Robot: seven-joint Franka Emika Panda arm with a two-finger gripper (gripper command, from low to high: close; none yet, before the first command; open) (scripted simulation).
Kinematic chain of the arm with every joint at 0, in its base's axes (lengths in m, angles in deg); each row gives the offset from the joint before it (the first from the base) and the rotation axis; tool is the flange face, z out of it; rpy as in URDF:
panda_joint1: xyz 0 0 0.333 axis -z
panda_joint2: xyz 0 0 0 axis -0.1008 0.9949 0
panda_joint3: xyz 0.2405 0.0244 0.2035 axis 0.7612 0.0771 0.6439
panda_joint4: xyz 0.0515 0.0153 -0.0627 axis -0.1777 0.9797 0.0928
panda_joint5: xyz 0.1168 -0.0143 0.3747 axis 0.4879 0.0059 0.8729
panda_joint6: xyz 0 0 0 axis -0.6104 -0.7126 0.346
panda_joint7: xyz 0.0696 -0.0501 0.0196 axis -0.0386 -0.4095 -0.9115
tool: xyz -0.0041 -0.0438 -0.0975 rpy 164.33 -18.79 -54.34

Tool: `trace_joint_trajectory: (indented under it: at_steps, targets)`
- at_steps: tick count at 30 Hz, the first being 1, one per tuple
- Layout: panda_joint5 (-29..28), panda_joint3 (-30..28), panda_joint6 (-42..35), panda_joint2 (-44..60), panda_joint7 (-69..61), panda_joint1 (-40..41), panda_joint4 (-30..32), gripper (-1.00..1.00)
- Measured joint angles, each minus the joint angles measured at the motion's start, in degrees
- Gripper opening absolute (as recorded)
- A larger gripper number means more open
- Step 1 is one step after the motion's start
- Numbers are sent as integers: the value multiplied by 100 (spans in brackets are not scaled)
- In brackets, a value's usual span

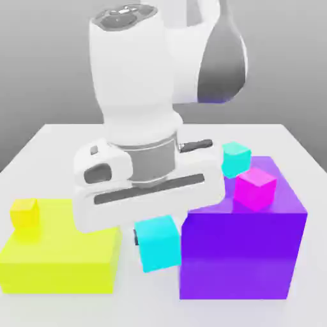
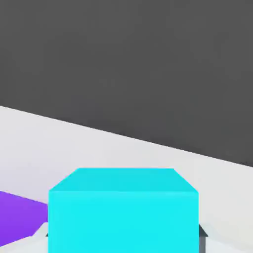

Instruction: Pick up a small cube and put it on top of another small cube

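Observation:
The small cyan cube [image 1: 158, 243] hangs under my white hand, in the gap between the big yellow block and the big purple block. My gripper [image 1: 156, 246] is shut on it, and a dark fingertip [image 1: 136, 237] peeks out at its side. In the hand view the same cube [image 2: 123, 210] sits between my grey fingers [image 2: 42, 238], with the table beyond it. A greener turquoise small cube [image 1: 235, 158] stands at the purple block's far edge; whether it rests on the block or behind it I cannot tell.
A magenta small cube [image 1: 255, 188] sits on top of the big purple block [image 1: 239, 255]. A yellow small cube [image 1: 25, 214] rests on the low big yellow block [image 1: 64, 258] at the exterior view's left. The white table [image 1: 57, 137] stretches behind.

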Motion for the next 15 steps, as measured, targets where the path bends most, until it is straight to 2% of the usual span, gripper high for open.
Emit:
trace_joint_trajectory:
  at_steps: [8, 12, 13, 15]
  targets:
    - [-330, 796, -1145, -1644, -179, -737, 429, -100]
    - [-361, 935, -490, -1526, -196, -812, 956, -100]
    - [-361, 949, -340, -1473, -197, -810, 1053, 100]
    - [-360, 949, -340, -1473, -197, -810, 1053, 100]
